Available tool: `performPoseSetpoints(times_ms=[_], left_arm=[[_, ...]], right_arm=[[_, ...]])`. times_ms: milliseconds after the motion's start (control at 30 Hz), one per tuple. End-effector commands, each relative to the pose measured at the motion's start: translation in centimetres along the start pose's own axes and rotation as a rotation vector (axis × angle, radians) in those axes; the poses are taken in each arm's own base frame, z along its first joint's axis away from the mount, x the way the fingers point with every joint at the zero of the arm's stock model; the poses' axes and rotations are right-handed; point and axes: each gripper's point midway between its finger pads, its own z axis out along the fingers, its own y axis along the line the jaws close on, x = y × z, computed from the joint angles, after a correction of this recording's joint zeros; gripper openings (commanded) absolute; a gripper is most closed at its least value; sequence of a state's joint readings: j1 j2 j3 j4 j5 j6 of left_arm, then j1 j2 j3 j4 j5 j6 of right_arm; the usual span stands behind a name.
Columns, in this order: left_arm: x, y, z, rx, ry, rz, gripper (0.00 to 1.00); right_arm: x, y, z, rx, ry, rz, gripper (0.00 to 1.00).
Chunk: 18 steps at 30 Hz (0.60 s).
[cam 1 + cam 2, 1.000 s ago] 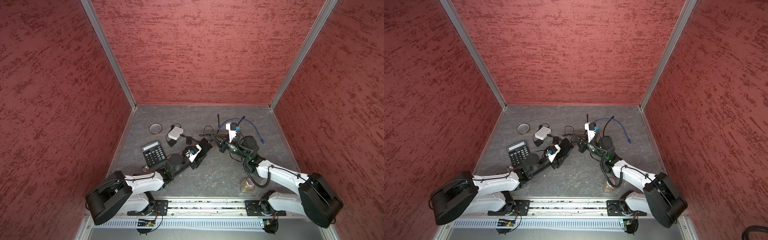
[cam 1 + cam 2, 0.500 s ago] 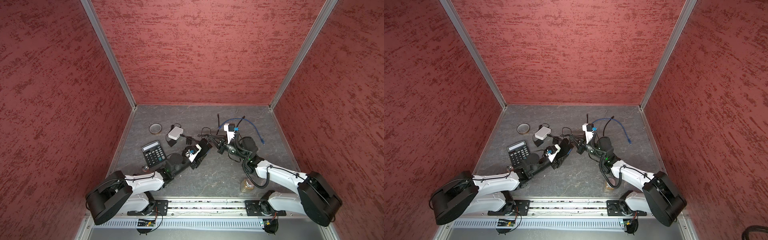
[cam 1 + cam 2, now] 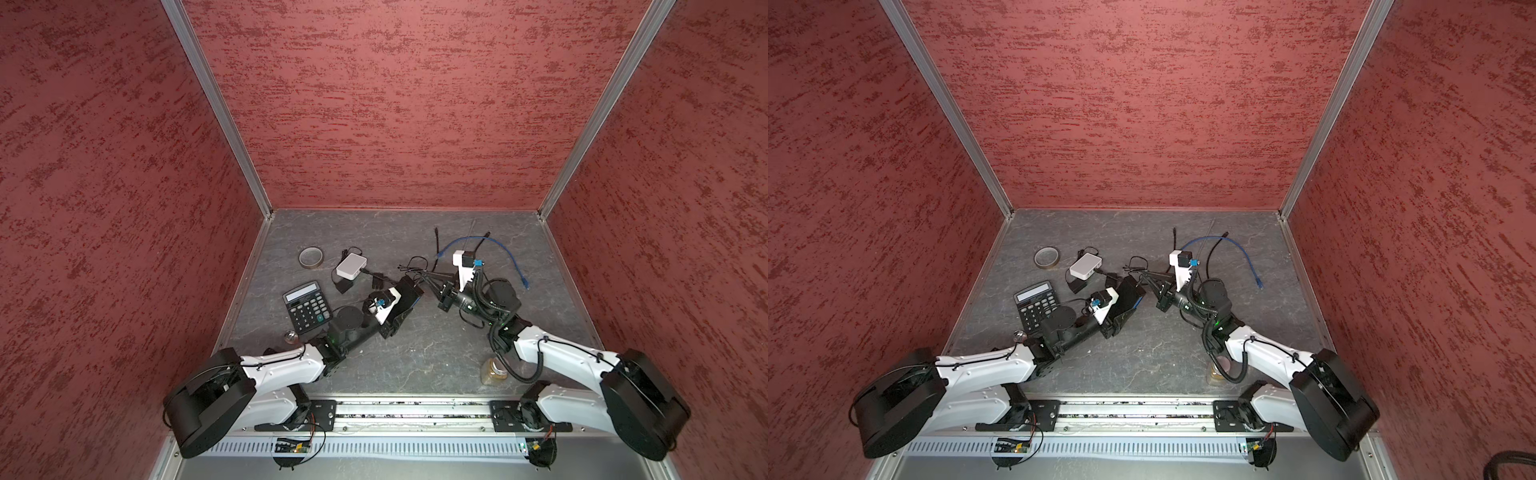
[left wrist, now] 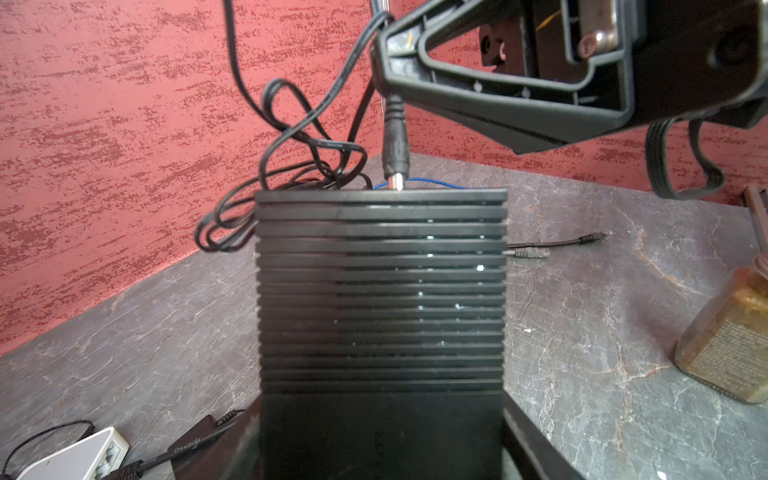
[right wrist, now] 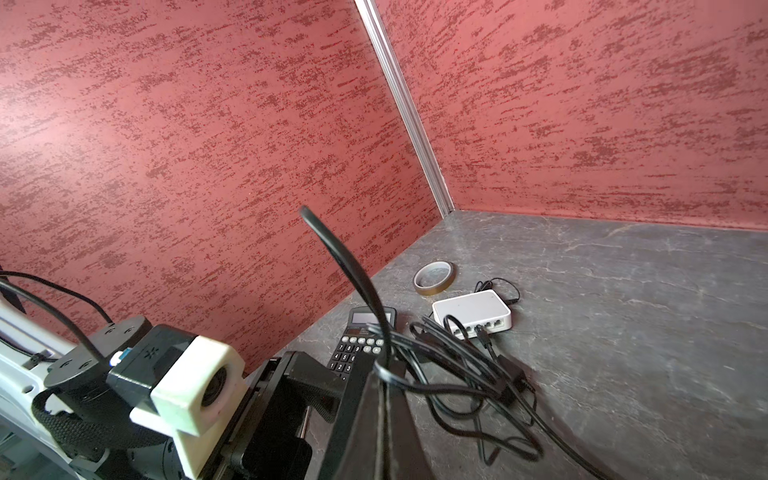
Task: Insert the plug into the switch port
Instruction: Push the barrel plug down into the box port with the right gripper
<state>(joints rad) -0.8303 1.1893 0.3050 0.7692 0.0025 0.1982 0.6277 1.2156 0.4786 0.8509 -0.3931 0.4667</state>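
The switch (image 4: 380, 291), a black ribbed box, sits between the jaws of my left gripper (image 4: 382, 440), which is shut on its sides. In both top views it is held tilted near the table's middle (image 3: 409, 291) (image 3: 1129, 293). My right gripper (image 4: 382, 79) is shut on a black cable just behind the plug (image 4: 395, 145), a black barrel with a silver tip. That tip points at the switch's far end and reaches its edge. The port face is hidden. In the right wrist view the cable (image 5: 345, 266) arches up from the shut gripper (image 5: 380, 374).
A calculator (image 3: 306, 306), a tape roll (image 3: 311, 257) and a white box with ports (image 3: 351, 266) lie at the left. A loose tangle of black cable (image 5: 457, 374) trails beside them. A blue cable (image 3: 505, 249) lies at the back right, and an amber jar (image 3: 492, 372) stands near the front.
My right gripper has moved a little toward the front with the cable, bringing the plug up to the switch. The left arm and the switch have shifted slightly.
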Motion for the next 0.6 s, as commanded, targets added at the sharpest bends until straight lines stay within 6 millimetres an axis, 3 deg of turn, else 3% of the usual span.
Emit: performPoseSetpoints(times_ms=[0, 333, 567], left_arm=[[-6.3, 1.0, -0.4, -0.031, -0.205, -0.017, 0.30], [-7.8, 0.5, -0.4, 0.000, -0.249, 0.003, 0.30], [-9.5, 0.8, -1.4, -0.012, -0.331, 0.011, 0.28]], right_arm=[[2.5, 0.6, -0.3, -0.029, 0.085, 0.036, 0.01], [4.3, 1.7, 0.5, -0.054, 0.177, 0.054, 0.01], [5.3, 1.0, 0.4, -0.011, 0.196, 0.097, 0.00]])
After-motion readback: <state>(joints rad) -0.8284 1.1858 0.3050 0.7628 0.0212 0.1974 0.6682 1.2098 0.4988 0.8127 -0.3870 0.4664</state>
